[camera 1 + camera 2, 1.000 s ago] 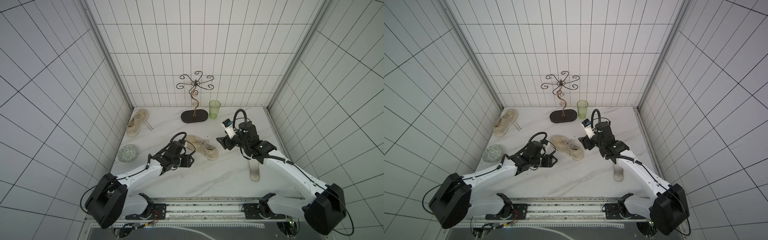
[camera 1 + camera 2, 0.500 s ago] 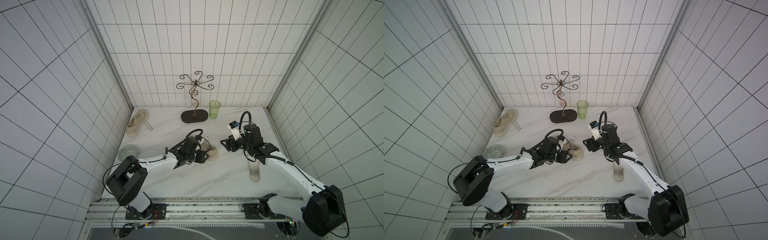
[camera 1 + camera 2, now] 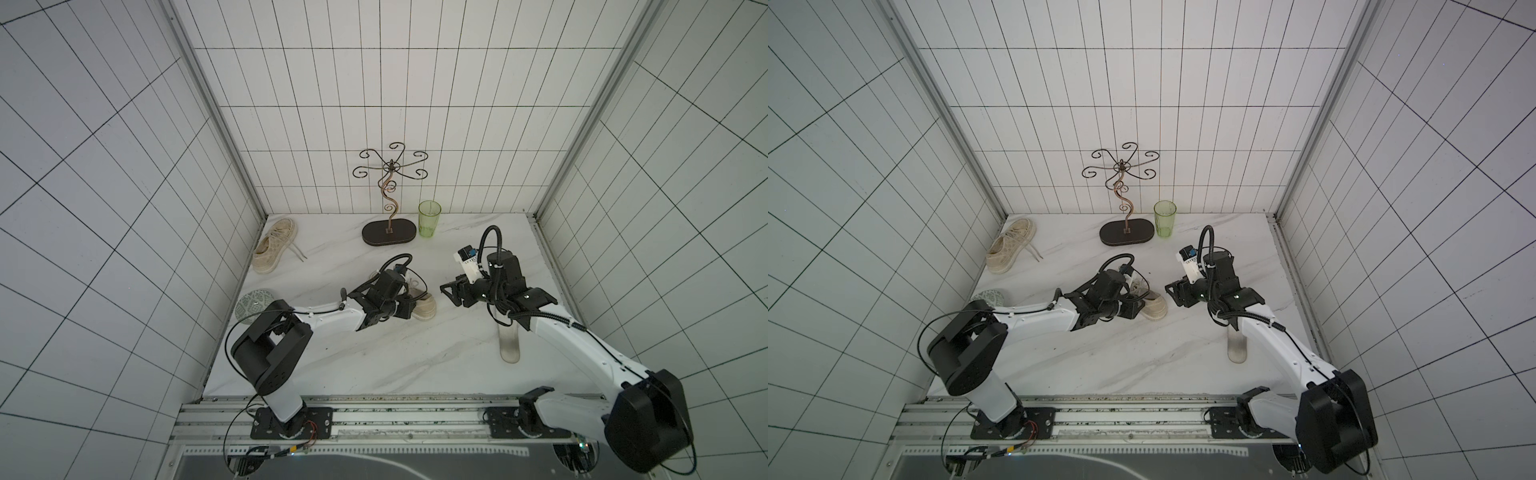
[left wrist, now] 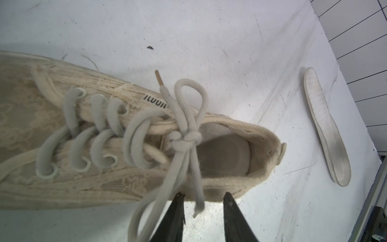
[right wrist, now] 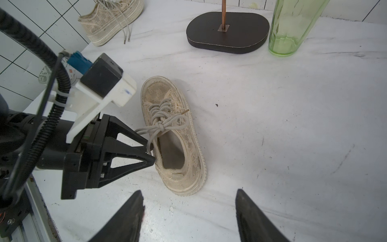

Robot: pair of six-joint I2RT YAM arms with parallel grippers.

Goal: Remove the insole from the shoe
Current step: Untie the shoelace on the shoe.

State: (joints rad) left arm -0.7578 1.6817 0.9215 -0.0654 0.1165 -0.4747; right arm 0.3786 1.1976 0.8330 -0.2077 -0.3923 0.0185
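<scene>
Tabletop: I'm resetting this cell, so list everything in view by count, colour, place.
beige lace-up fabric shoe: 1, beige, mid-table
grey insole: 1, grey, inside that shoe
second beige fabric shoe: 1, beige, back left
loose off-white insole: 1, off-white, right front
scrolled metal stand on dark oval base: 1, brown-black, back centre
translucent green cup: 1, green, beside stand
patterned round disc: 1, grey-green, left edge
white marble-look table: 1, white, under everything
left end effector: 1, black, at mid-table shoe's side, open
right end effector: 1, black, apart from shoe, open

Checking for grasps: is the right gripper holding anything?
No, the right gripper stands open and empty, apart from the shoe.
</scene>
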